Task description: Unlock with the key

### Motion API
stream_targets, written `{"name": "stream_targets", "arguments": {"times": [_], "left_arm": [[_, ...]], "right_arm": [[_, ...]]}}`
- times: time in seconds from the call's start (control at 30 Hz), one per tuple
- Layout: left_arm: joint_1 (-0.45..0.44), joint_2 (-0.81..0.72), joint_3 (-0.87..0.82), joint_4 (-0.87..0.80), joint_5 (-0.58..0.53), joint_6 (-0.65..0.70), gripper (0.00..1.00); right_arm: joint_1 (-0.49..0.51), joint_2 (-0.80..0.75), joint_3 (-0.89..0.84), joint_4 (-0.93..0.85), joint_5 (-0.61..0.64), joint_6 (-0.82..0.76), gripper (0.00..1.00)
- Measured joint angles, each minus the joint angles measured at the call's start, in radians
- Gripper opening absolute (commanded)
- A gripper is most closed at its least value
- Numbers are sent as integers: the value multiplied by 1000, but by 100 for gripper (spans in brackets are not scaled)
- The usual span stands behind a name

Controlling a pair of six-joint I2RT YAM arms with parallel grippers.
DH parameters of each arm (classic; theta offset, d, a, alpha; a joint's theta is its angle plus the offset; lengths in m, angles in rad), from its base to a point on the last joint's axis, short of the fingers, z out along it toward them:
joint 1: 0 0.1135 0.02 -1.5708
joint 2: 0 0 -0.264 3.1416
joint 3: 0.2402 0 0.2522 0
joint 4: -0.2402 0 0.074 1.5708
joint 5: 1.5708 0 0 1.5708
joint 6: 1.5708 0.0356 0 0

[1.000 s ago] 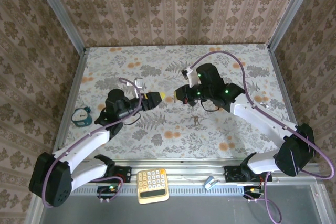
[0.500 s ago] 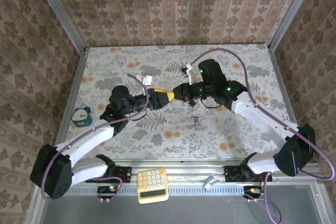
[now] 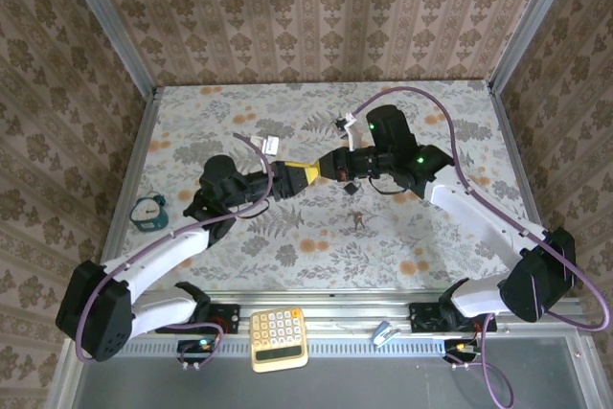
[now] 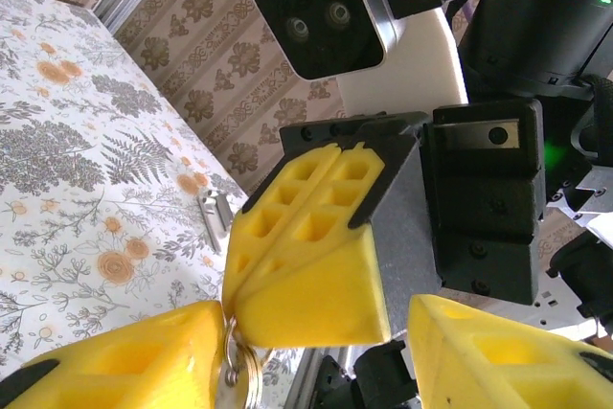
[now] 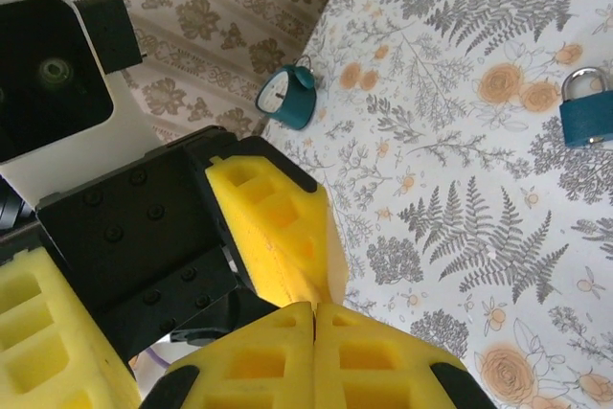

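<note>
Key: likely pinched in the right gripper's [image 4: 231, 306] shut tips, mid-air over the table [image 3: 431, 112] centre; only its metal ring [image 4: 239, 369] shows, hanging toward 6 o'clock.
Left gripper [image 4: 316, 363]: fingers [image 4: 124, 366] half-wide, straddling those tips.
Risk: closing on the yellow tips or the ring alone, so the key drops or dangles.
Key axis: blade hidden, cannot tell.
Padlock [image 5: 584, 110]: on the table, well apart.

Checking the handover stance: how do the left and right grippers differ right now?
The left gripper has its jaws apart; the right gripper is pressed shut. The left reaches in from the table's left side, the right from its right side. The right's tips sit between the left's fingers. Both have yellow fingers and meet above mid-table.
</note>
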Motion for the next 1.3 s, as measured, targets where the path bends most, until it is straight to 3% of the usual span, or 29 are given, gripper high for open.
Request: {"name": "stream_targets", "arguments": {"times": [0.07, 0.2, 0.53, 0.63, 0.67, 0.73, 0.8, 0.9, 1.13, 1.3], "left_arm": [[0, 0, -3, 2, 1, -5, 65], [0, 0, -18, 1, -1, -3, 64], [0, 0, -19, -2, 0, -2, 43], [0, 0, -21, -2, 0, -2, 41], [0, 0, -24, -2, -1, -2, 42], [0, 0, -29, -3, -1, -3, 58], [0, 0, -31, -3, -2, 3, 67], [0, 0, -32, -11, -10, 11, 71], [0, 17, -29, -4, -11, 19, 74], [-2, 50, -18, 2, 1, 12, 64]], "right_arm": [[-8, 0, 0, 13, -3, 12, 0], [-16, 0, 0, 34, -4, 22, 0], [-24, 0, 0, 42, -15, 40, 0], [-32, 0, 0, 42, -16, 41, 0], [-34, 0, 0, 42, -18, 41, 0], [-37, 0, 0, 44, -18, 42, 0], [-39, 0, 0, 45, -22, 45, 0], [-39, 0, 0, 47, -29, 55, 0], [-39, -3, 0, 71, -52, 74, 0], [-39, -4, -2, 90, -56, 86, 0]]}}
